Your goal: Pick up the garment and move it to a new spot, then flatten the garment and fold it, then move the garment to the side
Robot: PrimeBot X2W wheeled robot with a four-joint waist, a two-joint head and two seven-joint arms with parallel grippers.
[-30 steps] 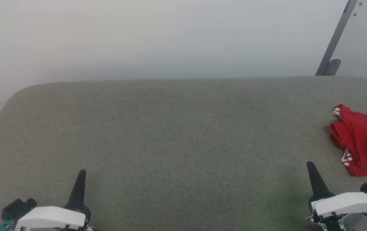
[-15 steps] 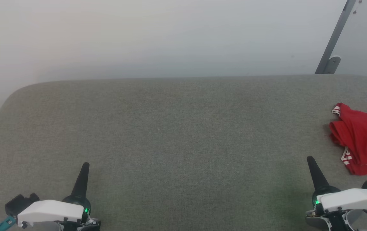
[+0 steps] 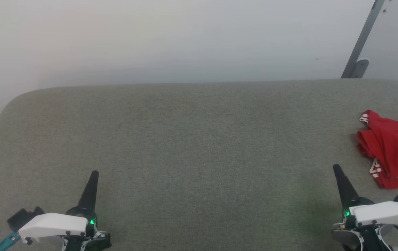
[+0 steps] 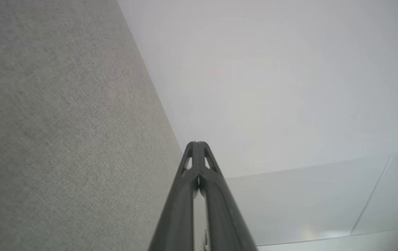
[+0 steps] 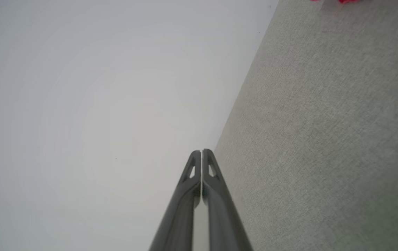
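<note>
The garment (image 3: pixel 392 150), a red T-shirt with red-and-white striped trim, lies crumpled at the far right of the grey table (image 3: pixel 192 139), partly cut off by the head view's edge. A sliver of the garment (image 5: pixel 345 1) also peeks in at the top of the right wrist view. My right gripper (image 3: pixel 336 169) is shut and empty, low at the right, a short way to the near left of the garment. My left gripper (image 3: pixel 95 173) is shut and empty at the lower left, far from the cloth. Both pairs of fingers (image 4: pixel 197 144) (image 5: pixel 201 152) press together.
The grey felt table runs wide between the two grippers, with a rounded far-left corner (image 3: pixel 17 99). A pale wall stands behind it. A grey metal bar (image 3: pixel 362 40) leans up from the table's far right edge.
Both grippers have slid a little forward up the head view. The whole picture has shifted slightly, so the camera has moved; the garment lies as before.
</note>
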